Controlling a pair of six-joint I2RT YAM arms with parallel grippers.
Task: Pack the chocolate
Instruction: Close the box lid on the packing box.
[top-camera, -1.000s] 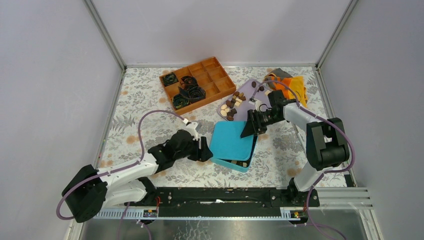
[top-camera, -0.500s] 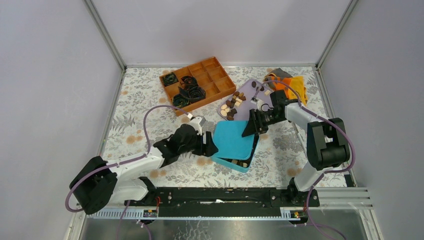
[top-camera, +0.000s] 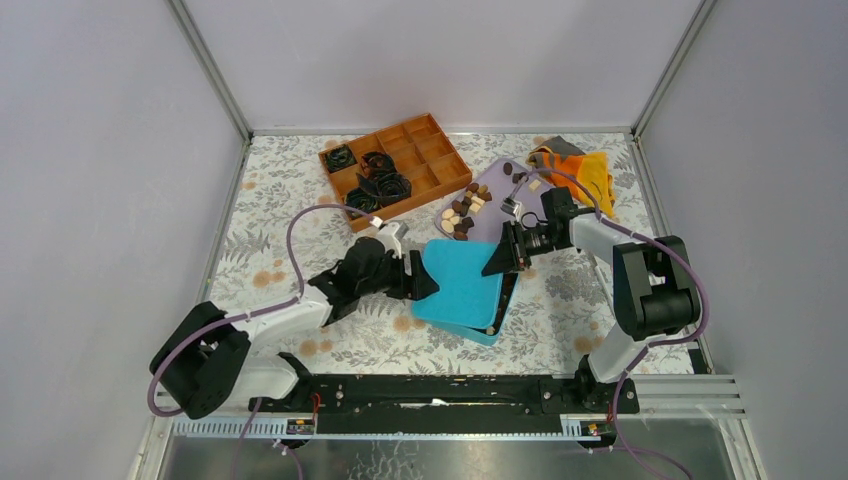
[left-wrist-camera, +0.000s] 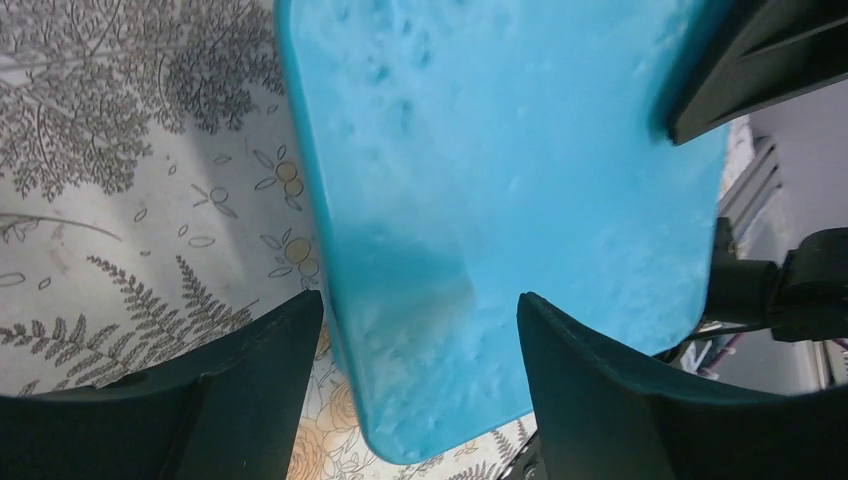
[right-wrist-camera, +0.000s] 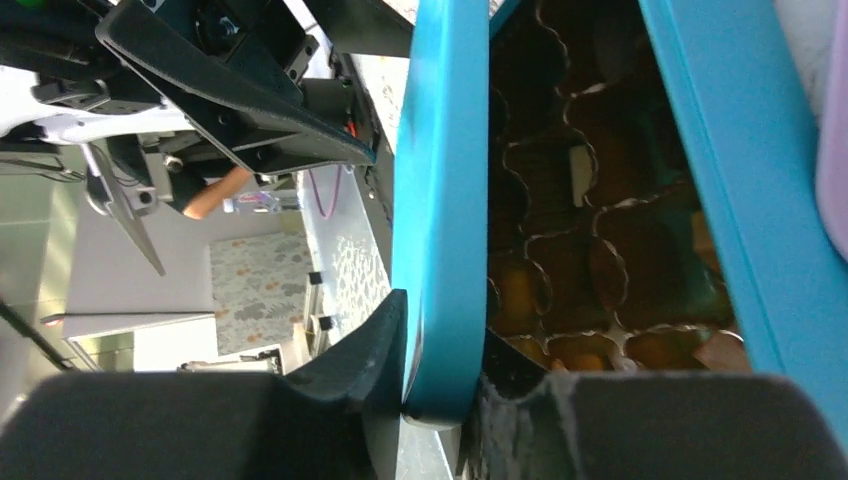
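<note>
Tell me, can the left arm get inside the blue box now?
Probably not: the blue lid, pinched by the right claw, lies tilted over the box and covers most of it, and the open left claw straddles the lid's edge.

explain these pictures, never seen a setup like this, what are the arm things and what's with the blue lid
These are two robot arms bolted to a table's near edge. One picture looks down from a fixed camera above and behind them. The other two come from a camera on each wrist, looking at its own end effector, a two-finger clamp.

On the patterned table lie an orange compartment tray with black paper cups, a purple plate with chocolate pieces, an orange cloth and a teal box.

The right end effector pinches the edge of the teal lid, tilted over the box. Its wrist view shows crinkled liners inside. The left end effector is open, fingers either side of the lid's opposite edge, seemingly not gripping.
</note>
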